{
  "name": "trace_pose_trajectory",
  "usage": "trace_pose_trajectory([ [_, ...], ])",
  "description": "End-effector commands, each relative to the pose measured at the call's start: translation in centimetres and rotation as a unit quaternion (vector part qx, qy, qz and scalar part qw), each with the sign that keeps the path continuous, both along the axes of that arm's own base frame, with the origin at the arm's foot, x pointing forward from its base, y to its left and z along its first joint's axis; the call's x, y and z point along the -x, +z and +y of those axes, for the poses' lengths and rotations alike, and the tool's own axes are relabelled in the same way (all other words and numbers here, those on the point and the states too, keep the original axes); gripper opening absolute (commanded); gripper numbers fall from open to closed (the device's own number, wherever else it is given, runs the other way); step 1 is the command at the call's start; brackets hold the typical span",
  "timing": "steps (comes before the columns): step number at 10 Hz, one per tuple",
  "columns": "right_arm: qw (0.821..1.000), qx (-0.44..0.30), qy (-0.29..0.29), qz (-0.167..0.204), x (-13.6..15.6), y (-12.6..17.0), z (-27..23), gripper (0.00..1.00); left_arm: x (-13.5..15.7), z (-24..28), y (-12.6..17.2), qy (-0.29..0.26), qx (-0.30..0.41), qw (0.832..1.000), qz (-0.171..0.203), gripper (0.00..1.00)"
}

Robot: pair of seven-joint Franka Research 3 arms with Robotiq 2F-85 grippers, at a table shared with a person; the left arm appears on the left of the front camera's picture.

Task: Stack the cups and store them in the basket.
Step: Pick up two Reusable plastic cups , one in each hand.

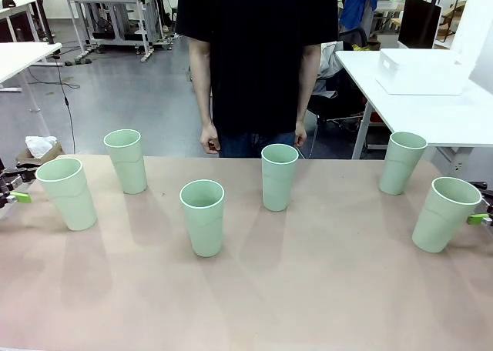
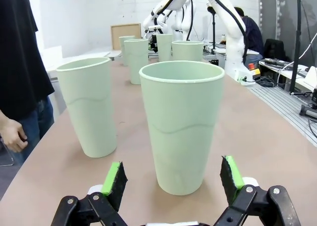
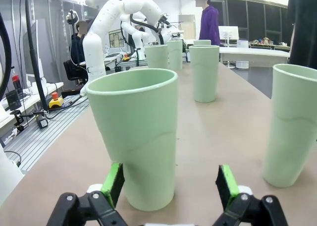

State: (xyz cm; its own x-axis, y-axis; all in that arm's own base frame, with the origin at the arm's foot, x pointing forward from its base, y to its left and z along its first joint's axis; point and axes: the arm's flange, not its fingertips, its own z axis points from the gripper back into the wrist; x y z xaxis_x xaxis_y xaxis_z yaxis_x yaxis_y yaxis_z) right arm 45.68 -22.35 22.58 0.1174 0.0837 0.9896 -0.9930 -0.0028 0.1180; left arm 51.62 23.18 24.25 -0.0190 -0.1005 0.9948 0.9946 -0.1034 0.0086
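Six pale mint-green cups stand upright and apart on the table. From left to right they are the far-left cup [image 1: 68, 193], one behind it [image 1: 126, 160], a near-middle cup [image 1: 202, 216], a centre cup [image 1: 279, 175], a back-right cup [image 1: 403, 162] and the far-right cup [image 1: 445, 212]. My left gripper [image 1: 11, 189] [image 2: 173, 179] is open at the far-left cup [image 2: 181, 127], a pad at each side of its base. My right gripper [image 1: 481, 203] [image 3: 171, 184] is open at the far-right cup [image 3: 133, 137], which stands toward one pad. The white basket [image 1: 420, 72] sits on a side table.
A person in a black shirt stands at the far edge, hands [image 1: 209, 142] hanging down. The white side table [image 1: 454, 120] is at the back right, beyond the work table [image 1: 308, 289]. Its near half is bare.
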Motion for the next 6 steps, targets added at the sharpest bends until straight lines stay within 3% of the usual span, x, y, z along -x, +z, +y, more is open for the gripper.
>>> trace_pose_trajectory([
  [1, 1.0, -0.01, 0.013, 0.0, 0.6, -0.2, 0.7, 1.0, 0.2, -1.2, -0.2, 0.012, 0.003, 1.0, -0.007, 1.0],
  [6, 0.999, -0.017, 0.028, 0.0, 1.4, -0.6, 1.7, 1.0, 0.5, -2.3, -0.9, 0.02, 0.013, 1.0, -0.009, 1.0],
])
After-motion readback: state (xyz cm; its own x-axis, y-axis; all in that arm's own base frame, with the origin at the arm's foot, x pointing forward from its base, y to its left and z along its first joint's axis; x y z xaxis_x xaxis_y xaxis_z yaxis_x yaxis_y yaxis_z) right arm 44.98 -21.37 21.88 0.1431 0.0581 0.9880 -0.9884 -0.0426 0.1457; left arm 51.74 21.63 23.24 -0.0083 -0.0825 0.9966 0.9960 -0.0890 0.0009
